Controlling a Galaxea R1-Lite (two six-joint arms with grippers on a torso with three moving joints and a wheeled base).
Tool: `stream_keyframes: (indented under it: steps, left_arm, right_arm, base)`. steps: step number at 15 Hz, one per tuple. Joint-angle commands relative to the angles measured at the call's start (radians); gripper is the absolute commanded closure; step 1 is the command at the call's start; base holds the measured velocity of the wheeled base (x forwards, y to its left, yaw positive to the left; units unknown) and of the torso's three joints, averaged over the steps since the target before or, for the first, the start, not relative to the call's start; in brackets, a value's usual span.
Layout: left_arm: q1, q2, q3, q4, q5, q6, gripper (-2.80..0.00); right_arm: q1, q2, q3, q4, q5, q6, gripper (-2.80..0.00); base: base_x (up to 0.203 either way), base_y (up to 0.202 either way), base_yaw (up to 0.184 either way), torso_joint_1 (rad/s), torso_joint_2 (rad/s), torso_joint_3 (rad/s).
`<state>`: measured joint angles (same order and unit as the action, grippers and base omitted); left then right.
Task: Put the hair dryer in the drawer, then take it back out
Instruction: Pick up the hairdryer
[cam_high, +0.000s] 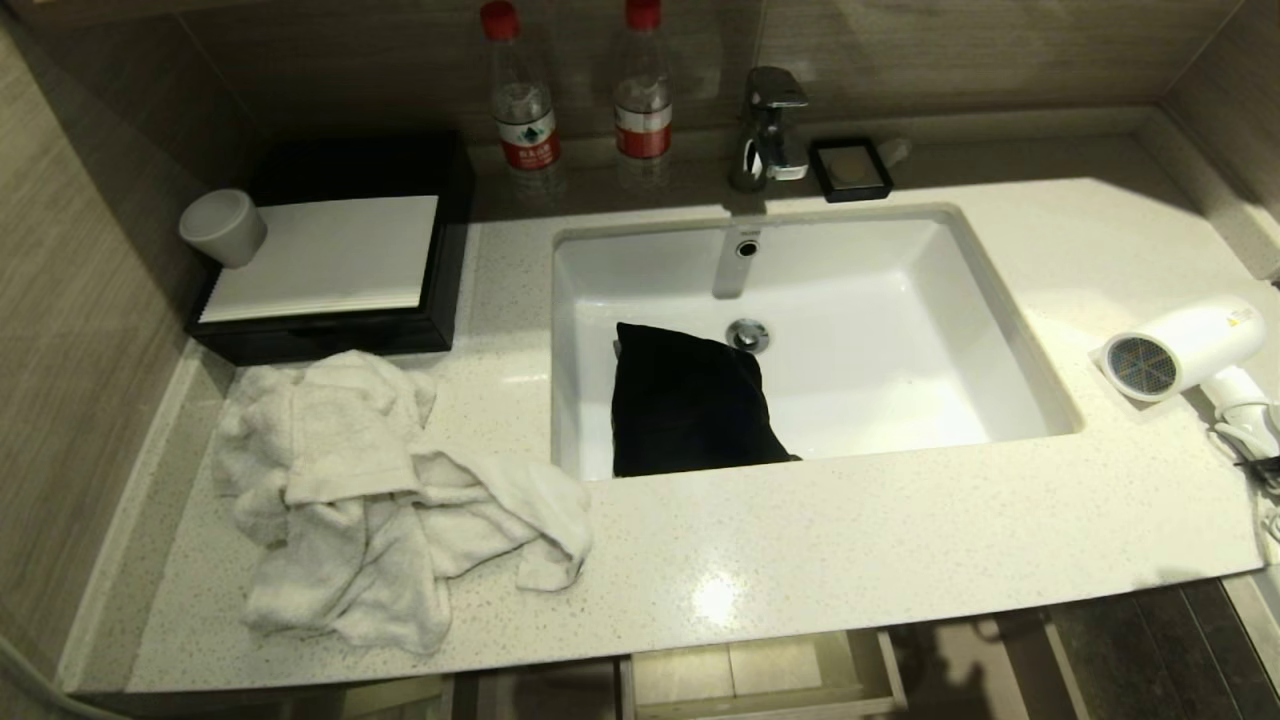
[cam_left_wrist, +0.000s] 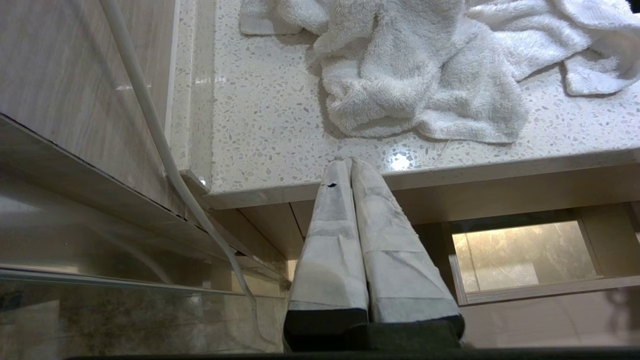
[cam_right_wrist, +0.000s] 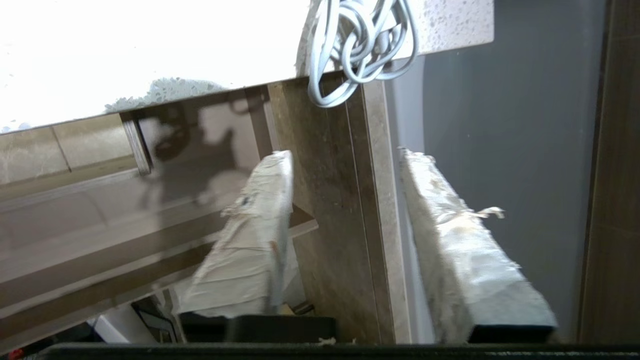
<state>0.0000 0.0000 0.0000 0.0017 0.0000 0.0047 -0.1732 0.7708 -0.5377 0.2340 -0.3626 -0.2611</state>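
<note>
drawer: wide shallow beige wood-grain drawer (cam_high: 765, 675) pulled out under the tabletop's front edge; visible part holds nothing I can make out
sink: white rectangular basin (cam_high: 880, 300) sunk in the white speckled stone tabletop (cam_high: 850, 540); one black cloth pouch (cam_high: 685, 405) leans inside at its front-left corner
black box: black rectangular tray box (cam_high: 330, 250) at back left; white folded sheet stack on top, one grey cup (cam_high: 222, 227) upright at its left edge
small dish: black square dish (cam_high: 850, 168) just right of the chrome faucet (cam_high: 772, 125)
hair dryer: white plastic hair dryer with round dark mesh grille (cam_high: 1185, 350) lies on the tabletop, far right, well apart from the drawer; grille faces the sink
cord: white cord bundled (cam_right_wrist: 362, 45), hangs over the tabletop's right front edge
towels: crumpled white terry towels (cam_high: 370, 490) at front left, one heap, count unclear
bottles: two clear bottles, red caps and labels (cam_high: 522, 90), upright at the back wall
left pincer: (cam_left_wrist: 350, 162) clenched, fingers together, holding nothing, at the tabletop's front edge near the towels
right pincer: (cam_right_wrist: 345, 160) released, holding nothing, fingers either side of a cabinet panel edge below the cord
</note>
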Motion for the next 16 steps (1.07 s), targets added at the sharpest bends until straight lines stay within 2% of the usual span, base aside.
stream_keyframes:
  steps: [1,5,8,11,16]
  left_arm:
    - [0.0,0.0,0.002,0.0,0.0,0.0,0.0]
    - [0.0,0.0,0.001,0.0,0.0,0.0,0.0]
    - [0.0,0.0,0.002,0.0,0.0,0.0,0.0]
    - [0.0,0.0,0.002,0.0,0.0,0.0,0.0]
    - [0.0,0.0,0.0,0.0,0.0,0.0,0.0]
  right_arm:
    - [-0.002,0.069,-0.001,-0.011,0.006,0.001,-2.8]
    - [-0.005,0.179,0.027,-0.127,0.055,0.077,-2.8]
    - [-0.059,0.276,0.026,-0.165,0.106,0.123,-2.8]
    - [-0.118,0.331,0.023,-0.214,0.13,0.113,-2.8]
    - [-0.266,0.425,0.016,-0.401,0.129,0.011,-2.8]
  base:
    - [0.0,0.0,0.0,0.0,0.0,0.0]
    - [0.0,0.0,0.0,0.0,0.0,0.0]
    - [0.0,0.0,0.0,0.0,0.0,0.0]
    - [0.0,0.0,0.0,0.0,0.0,0.0]
    - [0.0,0.0,0.0,0.0,0.0,0.0]
